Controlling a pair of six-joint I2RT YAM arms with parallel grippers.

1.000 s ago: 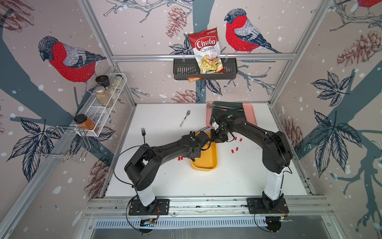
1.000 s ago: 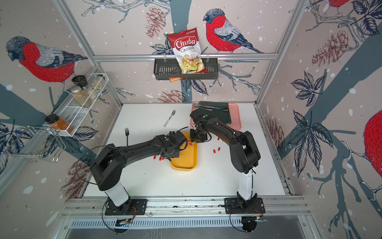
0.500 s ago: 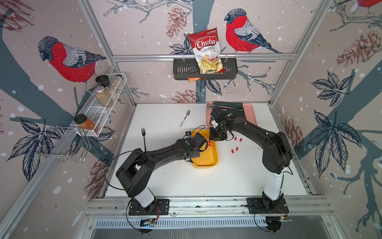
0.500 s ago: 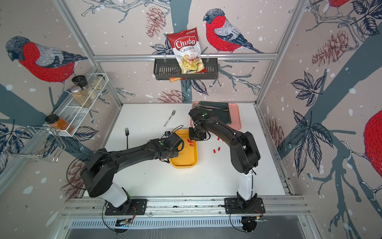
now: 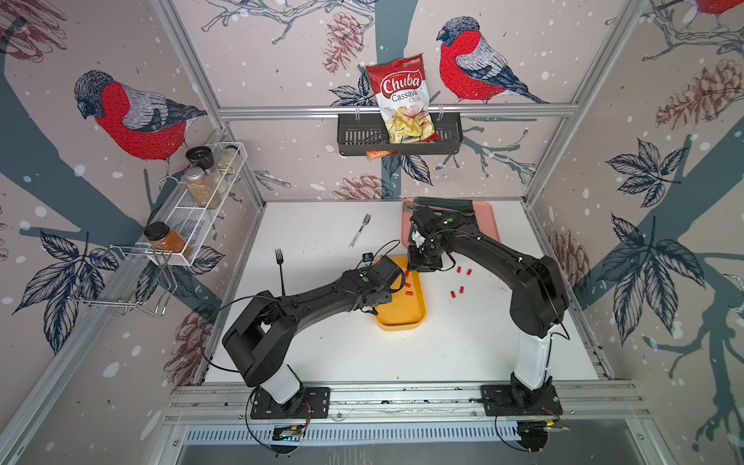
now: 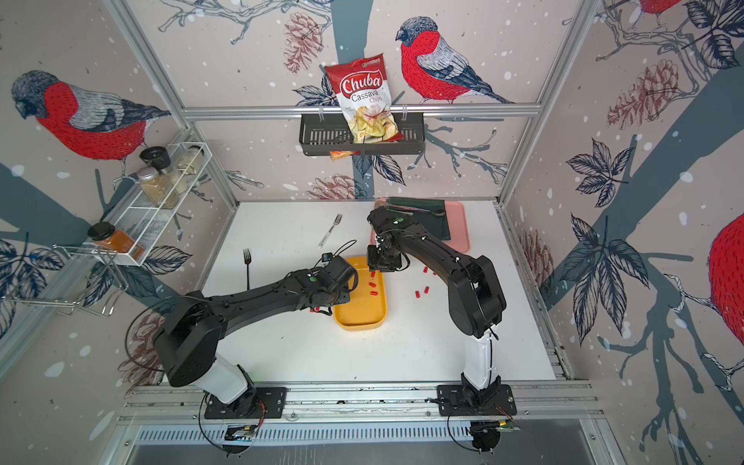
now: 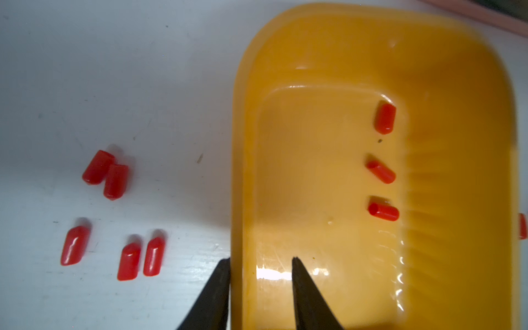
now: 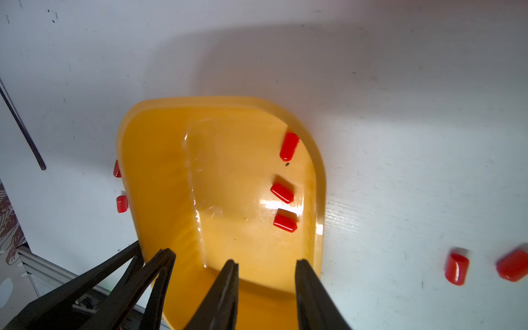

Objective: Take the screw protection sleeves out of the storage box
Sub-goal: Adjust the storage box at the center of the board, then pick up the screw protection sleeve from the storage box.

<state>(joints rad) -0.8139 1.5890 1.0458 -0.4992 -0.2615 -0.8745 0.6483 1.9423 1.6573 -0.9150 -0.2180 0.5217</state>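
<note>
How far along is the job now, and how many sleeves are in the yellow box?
Mostly done: five sleeves lie on the table on one side of the storage box, four more on the other. Neither the left gripper nor the right gripper holds anything; both stand open. Left to do: three sleeves inside.

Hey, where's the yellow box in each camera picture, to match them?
Top view: yellow box just below the picture's middle.
Top view: box, same spot.
Left wrist: box at the left hand's fingertips.
Right wrist: box at the right hand's fingertips.
Landmark: three red caps lined up inside it.
</note>
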